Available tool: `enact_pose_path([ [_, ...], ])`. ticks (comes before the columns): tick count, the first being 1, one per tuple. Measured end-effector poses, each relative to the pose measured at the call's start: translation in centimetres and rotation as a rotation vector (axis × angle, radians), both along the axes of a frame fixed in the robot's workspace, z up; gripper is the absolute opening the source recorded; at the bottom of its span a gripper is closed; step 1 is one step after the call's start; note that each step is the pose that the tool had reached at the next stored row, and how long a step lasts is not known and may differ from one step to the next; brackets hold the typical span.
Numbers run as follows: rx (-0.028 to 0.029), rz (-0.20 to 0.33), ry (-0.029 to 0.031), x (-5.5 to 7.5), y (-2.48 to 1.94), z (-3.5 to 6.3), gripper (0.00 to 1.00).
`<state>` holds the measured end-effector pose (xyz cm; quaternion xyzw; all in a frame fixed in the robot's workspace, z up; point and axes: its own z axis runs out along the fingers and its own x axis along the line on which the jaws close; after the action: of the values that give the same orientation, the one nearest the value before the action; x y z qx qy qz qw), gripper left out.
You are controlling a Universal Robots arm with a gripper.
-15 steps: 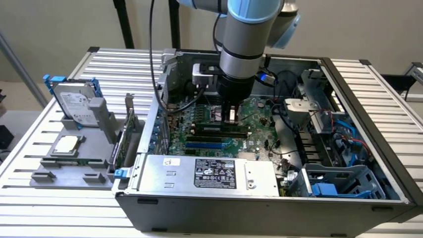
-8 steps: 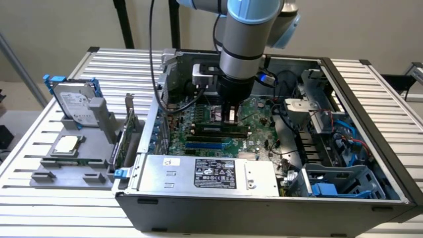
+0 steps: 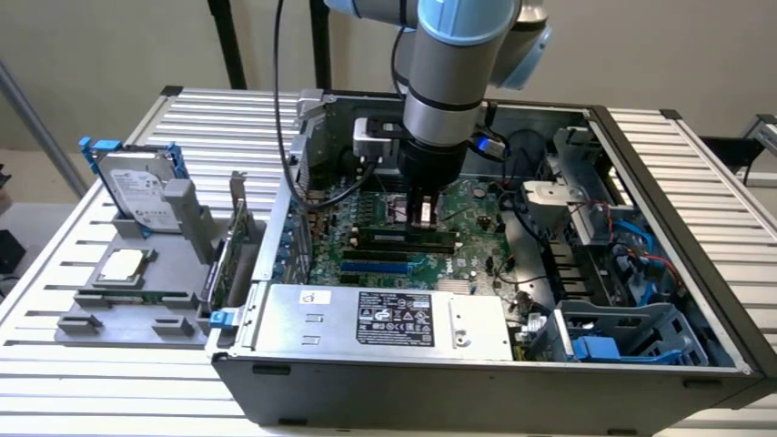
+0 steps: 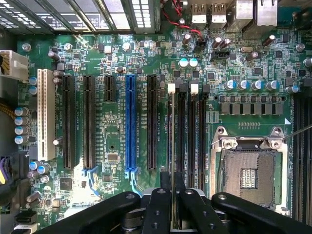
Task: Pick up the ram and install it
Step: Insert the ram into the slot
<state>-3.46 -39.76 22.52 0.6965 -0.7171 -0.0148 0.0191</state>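
Now Over the Memory Slots

Inside the open computer case (image 3: pixel 680 273), the arm's pincer (image 4: pixel 172 204) is clamped on the ram (image 4: pixel 172 161), a thin stick seen edge-on in the wrist view, held upright above the black memory slots (image 4: pixel 187 136) of the motherboard (image 4: pixel 122 58). It appears lined up with the outermost slot, on the side away from the empty processor socket (image 4: pixel 248 168). Outside the case, a grey tray (image 3: pixel 134 291) on the slatted tabletop (image 3: pixel 97 364) carries a hard drive (image 3: pixel 136 189) and a processor chip (image 3: pixel 124 265).
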Motion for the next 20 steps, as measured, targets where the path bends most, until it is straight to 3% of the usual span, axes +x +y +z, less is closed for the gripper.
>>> enact_pose_path([
  [9, -0.0043, 0.000, 0.0000, -0.01, 0.00, -0.16, 0.13],
  [20, -0.0042, 0.000, 0.0000, -0.04, 0.24, -0.17, 0.13],
])
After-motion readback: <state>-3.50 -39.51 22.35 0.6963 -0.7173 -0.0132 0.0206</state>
